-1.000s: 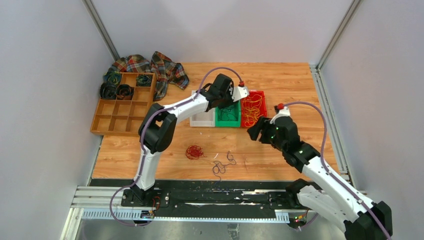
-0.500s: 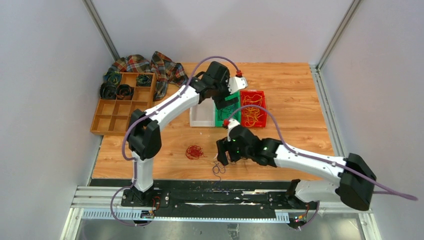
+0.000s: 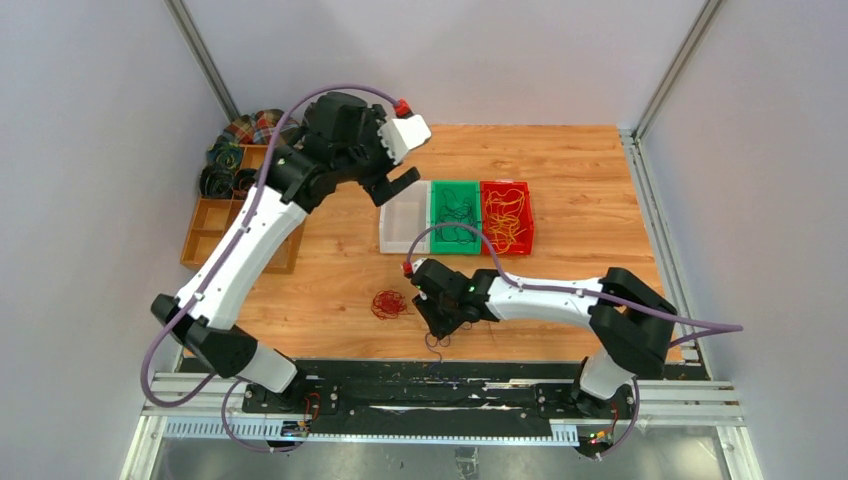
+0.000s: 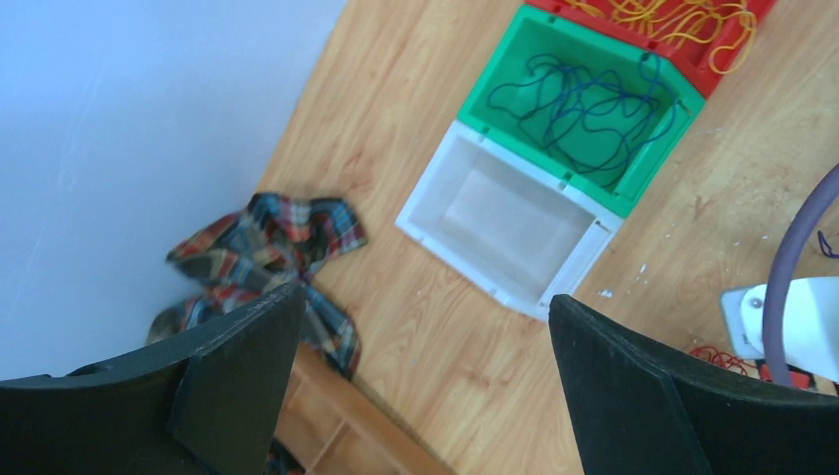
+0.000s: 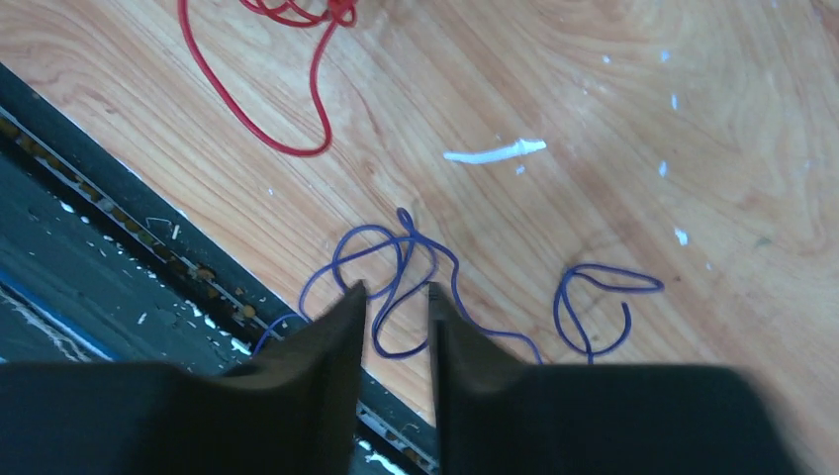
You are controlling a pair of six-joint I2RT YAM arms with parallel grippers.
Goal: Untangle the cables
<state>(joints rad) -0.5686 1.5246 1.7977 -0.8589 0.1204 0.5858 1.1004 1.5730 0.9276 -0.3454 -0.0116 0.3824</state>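
The right arm has swept in from the right side of the tabletop (image 3: pixel 580 160) to the near edge, while the left arm has lifted away from the bins and swung up toward the back left corner. That looks like a clearing move, giving its partner room to work.

The left pincer (image 4: pixel 425 302) hangs high with its jaws spread wide and nothing between them. Below it sits the green bin (image 4: pixel 492 84), dark blue strands already inside.

Down goes the right pincer (image 5: pixel 396 297) over the loose blue cable (image 5: pixel 608 272), which lies in loops right at the tabletop's near edge. The jaws are drawn in to a narrow gap, straddling one loop. The strand runs between the fingertips, not yet pinched as far as I can see.

The red cable (image 3: pixel 388 304) lies bundled just to the left, apart from the blue one. So I'd say blue goes first, picked at a loop where a thin strand is easiest to catch.
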